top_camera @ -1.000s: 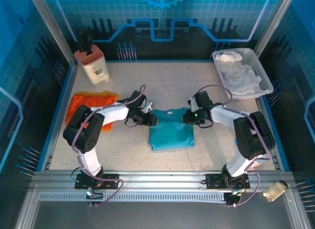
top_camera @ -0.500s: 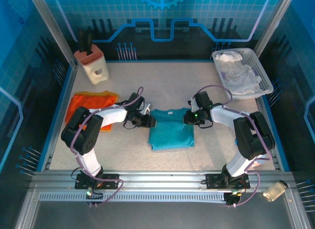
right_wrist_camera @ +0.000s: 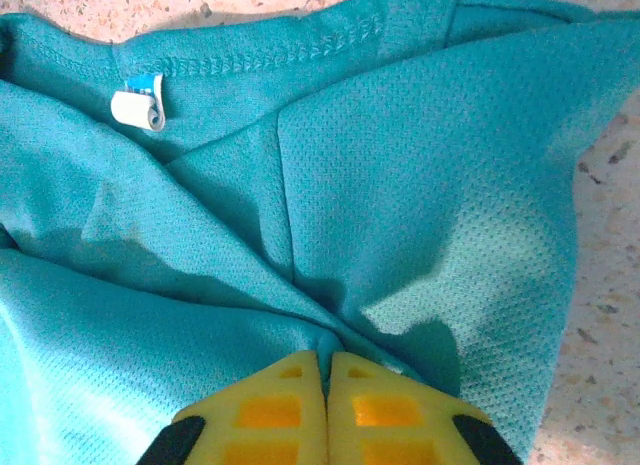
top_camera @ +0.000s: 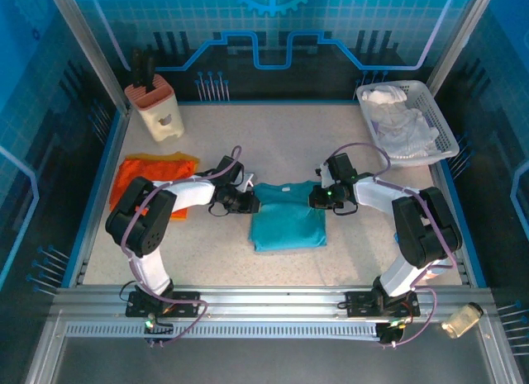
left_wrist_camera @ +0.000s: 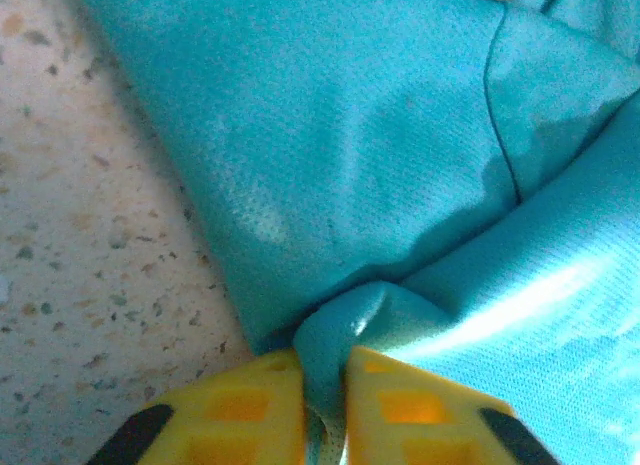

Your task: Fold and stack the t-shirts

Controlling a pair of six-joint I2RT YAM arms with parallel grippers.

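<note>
Bare tabletop [top_camera: 281, 144] beyond teal t-shirt [top_camera: 288, 223]; 2 obstacles: beige holder [top_camera: 159, 113] far-left, basket [top_camera: 447, 138] far-right.

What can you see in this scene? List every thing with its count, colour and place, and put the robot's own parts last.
teal t-shirt: one, teal, partly folded, middle of the table between the arms
orange t-shirt: one, orange with a yellow edge, flat at the left side of the table
basket: one, white, far right corner
white cloths: a heap, count unclear, inside the basket
holder: one, beige with dark items standing in it, far left corner
jar: one, pale, on the near frame at the right
table: one, speckled light, blue-edged
left gripper: one, yellow fingers, shut on the teal t-shirt's left edge
right gripper: one, yellow fingers, shut on a fold near the collar
</note>
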